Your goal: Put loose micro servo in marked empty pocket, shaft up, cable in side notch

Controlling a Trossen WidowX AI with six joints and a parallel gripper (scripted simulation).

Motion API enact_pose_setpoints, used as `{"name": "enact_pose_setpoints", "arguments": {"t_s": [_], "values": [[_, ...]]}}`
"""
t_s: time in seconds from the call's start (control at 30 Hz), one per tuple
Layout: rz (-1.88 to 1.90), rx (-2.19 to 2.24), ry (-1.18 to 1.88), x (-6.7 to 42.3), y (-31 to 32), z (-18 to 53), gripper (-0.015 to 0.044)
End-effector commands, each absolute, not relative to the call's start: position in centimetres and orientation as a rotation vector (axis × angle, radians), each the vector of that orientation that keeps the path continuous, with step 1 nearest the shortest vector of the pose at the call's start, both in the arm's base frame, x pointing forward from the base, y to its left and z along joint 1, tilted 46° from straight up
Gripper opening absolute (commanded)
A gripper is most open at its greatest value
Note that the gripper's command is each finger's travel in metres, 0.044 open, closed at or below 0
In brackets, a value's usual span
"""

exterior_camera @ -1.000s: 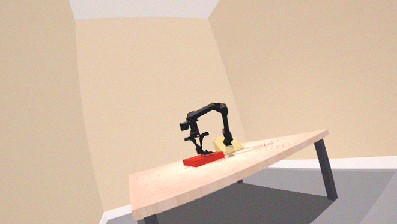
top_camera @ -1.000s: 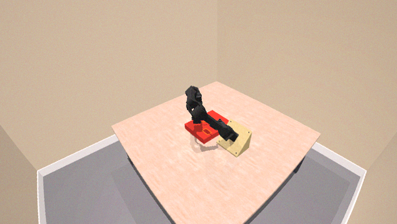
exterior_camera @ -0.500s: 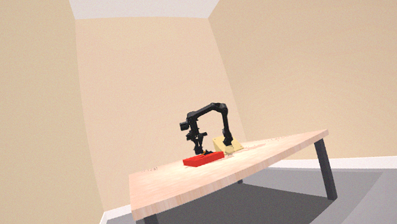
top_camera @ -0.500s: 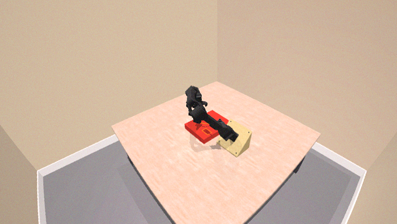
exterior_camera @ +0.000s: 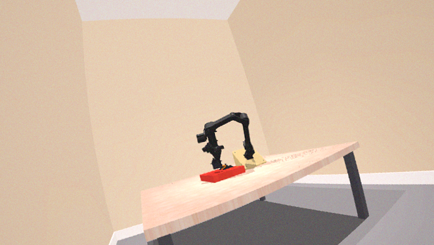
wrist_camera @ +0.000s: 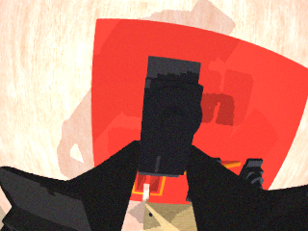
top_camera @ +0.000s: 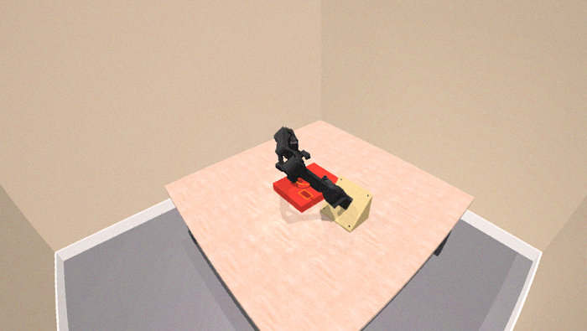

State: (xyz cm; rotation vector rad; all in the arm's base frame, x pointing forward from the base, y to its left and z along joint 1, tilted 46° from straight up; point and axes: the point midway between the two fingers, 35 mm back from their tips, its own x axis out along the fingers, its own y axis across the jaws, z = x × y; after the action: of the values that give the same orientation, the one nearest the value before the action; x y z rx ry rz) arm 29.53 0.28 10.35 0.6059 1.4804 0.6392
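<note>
Start with the table [top_camera: 274,271], which fills the lower centre of the top view; near its middle you have the red deck [top_camera: 289,194] and, just right of it, the tan wedge [top_camera: 354,211] that carries the arm's base. The arm [exterior_camera: 225,120] arches over the deck in the exterior view, with the gripper [exterior_camera: 217,164] pointing down just above the red slab; whether anything touches the deck, you cannot tell from there.

By my judgement you are past the pickup and mid-transport: the jaws are clamped narrow on the micro servo [wrist_camera: 171,115], which hangs as a dark block in the centre of the wrist view, above the deck; seating, release and retreat all remain.

Only the top view shows you the marked pocket [top_camera: 304,194] whole, an orange outline on the deck's near half; the wrist view catches just a corner of that outline at lower left of the servo; shaft, ears and cable are too dark to read.
</note>
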Motion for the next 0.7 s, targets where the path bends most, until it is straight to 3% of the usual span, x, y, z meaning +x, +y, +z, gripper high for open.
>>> {"name": "enact_pose_setpoints", "arguments": {"t_s": [0.0,0.67], "values": [[0.631,0.623,1.484,29.2,0.3,10.4,0.0],[0.63,0.625,1.488,20.3,0.2,10.4,0.0]]}}
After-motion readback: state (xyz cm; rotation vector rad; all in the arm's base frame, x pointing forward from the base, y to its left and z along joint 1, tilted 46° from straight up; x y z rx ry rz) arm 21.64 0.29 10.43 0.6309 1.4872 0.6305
